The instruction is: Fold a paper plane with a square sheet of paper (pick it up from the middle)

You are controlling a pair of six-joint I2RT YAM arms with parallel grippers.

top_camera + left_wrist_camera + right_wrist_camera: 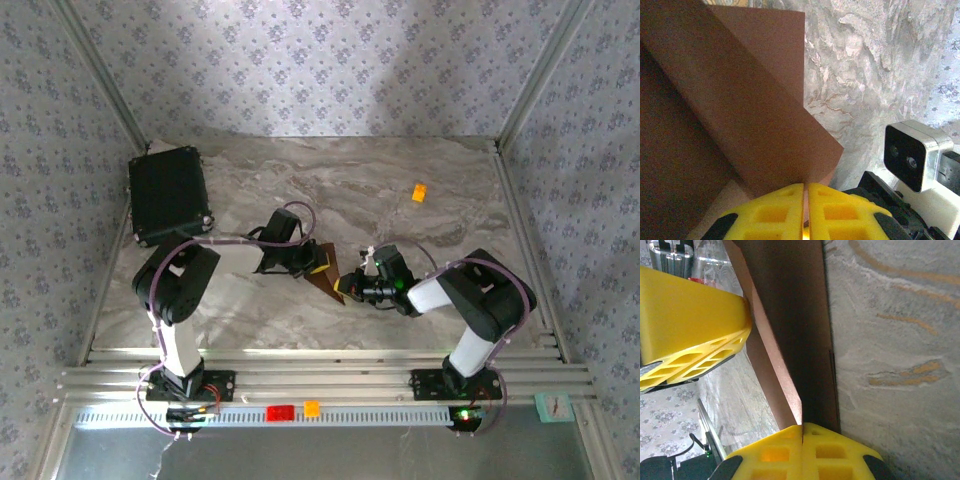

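Grey marble-look tbl [440, 240], brown paper [325, 286] mid; floral wallpaper walls [300, 60].

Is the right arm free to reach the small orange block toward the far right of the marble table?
Probably not yet. The tabletop toward the small orange block looks bare, but the right gripper is shut on the folded dark brown paper, which the left gripper isn't pinching yet.
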